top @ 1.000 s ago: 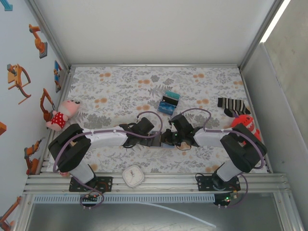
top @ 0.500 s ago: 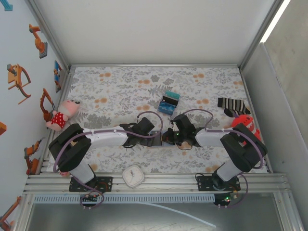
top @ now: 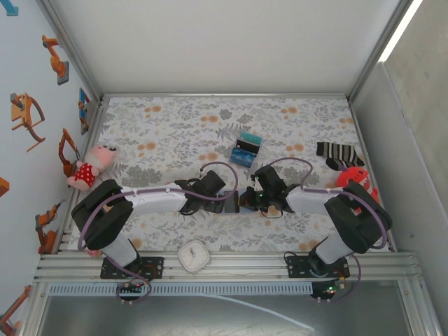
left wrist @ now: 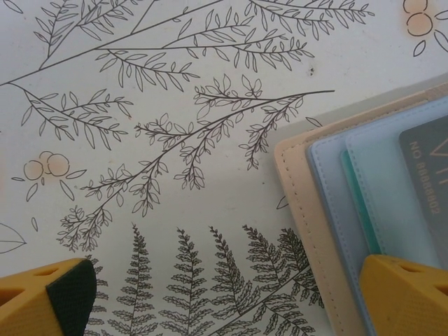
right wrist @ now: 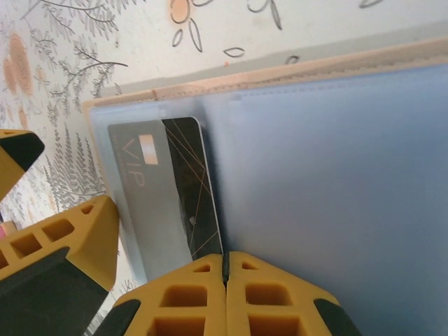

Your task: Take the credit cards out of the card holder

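The right claw (right wrist: pixel 224 280) had just drawn its jaws the last little way together, so that they met with no gap showing. Seen from above, its wrist had also crept slightly away from the left arm. The left claw (left wrist: pixel 224 280) had not moved and stood as wide as before. One of its fingers was over the floral cloth (left wrist: pixel 175 140) and the other came down on the inner face of the card holder (left wrist: pixel 329 231). The holder lay open and flat, its pale blue lining up, directly ahead of and beneath the right claw's tips. A card, part grey marked VIP (right wrist: pixel 136 182) and part black, was tucked in a pocket just in front of the closed jaws. The card's near edge ran right up to the seam between them. Whether a corner of that card was actually caught between the pads could not be told. A teal card (left wrist: pixel 357 210) peeped from a pocket beside the left claw's finger on the holder. The closing looked like the pinch meant to start another extraction, with the left claw pinning the holder. Several cards had already come out, so the task was well under way. A clean pull away from the pocket would be needed next, and a missed grip would mean the jaws sliding off empty.
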`<state>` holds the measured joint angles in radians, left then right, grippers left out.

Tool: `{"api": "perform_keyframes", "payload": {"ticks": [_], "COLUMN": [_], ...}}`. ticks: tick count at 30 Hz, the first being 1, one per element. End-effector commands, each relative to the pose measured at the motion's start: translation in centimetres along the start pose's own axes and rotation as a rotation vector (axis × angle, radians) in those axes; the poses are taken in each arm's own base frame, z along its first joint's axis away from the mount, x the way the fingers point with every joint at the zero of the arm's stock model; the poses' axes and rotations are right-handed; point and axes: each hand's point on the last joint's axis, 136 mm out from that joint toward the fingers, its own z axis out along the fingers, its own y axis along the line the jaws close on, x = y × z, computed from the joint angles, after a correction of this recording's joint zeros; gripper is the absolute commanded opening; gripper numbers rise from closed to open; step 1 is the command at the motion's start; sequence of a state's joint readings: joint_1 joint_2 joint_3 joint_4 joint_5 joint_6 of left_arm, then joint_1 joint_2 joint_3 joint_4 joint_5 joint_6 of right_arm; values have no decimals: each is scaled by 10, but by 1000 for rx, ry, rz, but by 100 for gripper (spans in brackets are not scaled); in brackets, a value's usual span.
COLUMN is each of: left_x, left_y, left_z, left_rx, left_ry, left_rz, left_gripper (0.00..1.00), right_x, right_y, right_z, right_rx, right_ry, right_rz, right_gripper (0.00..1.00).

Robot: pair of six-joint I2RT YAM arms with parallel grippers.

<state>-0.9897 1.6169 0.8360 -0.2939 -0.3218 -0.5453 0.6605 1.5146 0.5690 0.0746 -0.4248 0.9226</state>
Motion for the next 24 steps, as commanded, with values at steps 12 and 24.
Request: {"api": "perform_keyframes", "payload": {"ticks": [12, 24], "left_x": [-20, -22], "left_y": [0, -19], "left_z": [-17, -5], "left_rx": [-30, 4], "left_ry": [-33, -22], "left_rz": [96, 161], "left_gripper": [97, 97], "right_x": [-13, -12], "right_y": [8, 8], "right_z": [-9, -11], "right_rx": [7, 5], "right_ry": [-44, -48], "right_rz": [-28, -18], "right_gripper": [0, 0]}}
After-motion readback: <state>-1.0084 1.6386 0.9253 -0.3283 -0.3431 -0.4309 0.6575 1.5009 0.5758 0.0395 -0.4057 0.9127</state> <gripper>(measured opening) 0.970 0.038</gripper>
